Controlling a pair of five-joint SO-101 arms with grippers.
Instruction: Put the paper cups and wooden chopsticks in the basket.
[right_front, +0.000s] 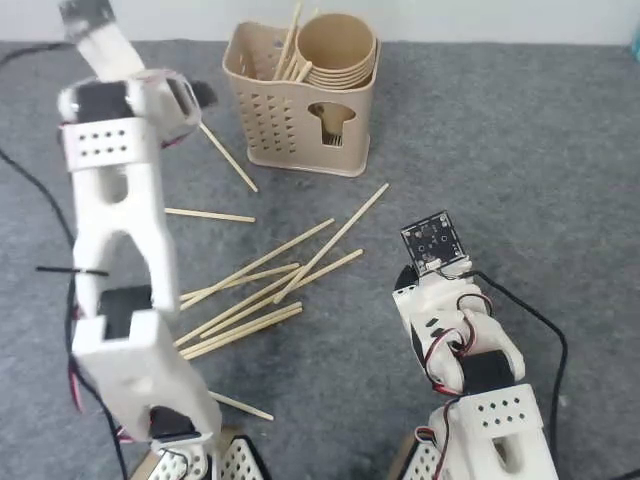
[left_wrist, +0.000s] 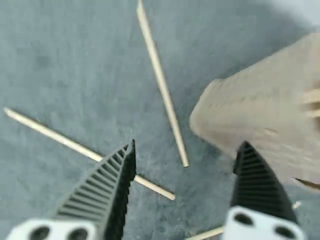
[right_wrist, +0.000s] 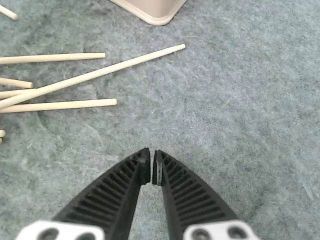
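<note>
The basket (right_front: 290, 120), upper centre in the high view, holds stacked paper cups (right_front: 338, 50) and a few wooden chopsticks (right_front: 290, 40) (standing upright). Loose chopsticks (right_front: 331, 243) lie mid-frame on the grey worktop (right_front: 500, 130). The left hand (left_wrist: 188, 146) gapes wide and empty beside the basket. The right hand (right_wrist: 151, 160) is closed on nothing.

Matt plastic basket (right_front: 290, 120), wooden chopsticks (right_front: 331, 243), fuzzy cloth table (right_front: 520, 150)

The basket (right_front: 300, 110) stands at the far edge of the mat. Its mouth is crowded by stacked cups (right_front: 338, 48) and upright sticks (right_front: 290, 50). In front of the basket, loose chopsticks (right_front: 262, 285) lie fanned across the mat, and one (right_front: 228, 157) lies just beside its left wall. The left arm (right_front: 115, 190) towers left of the basket. Right of the basket the grey mat (right_front: 520, 140) lies bare, open to approach.
</note>
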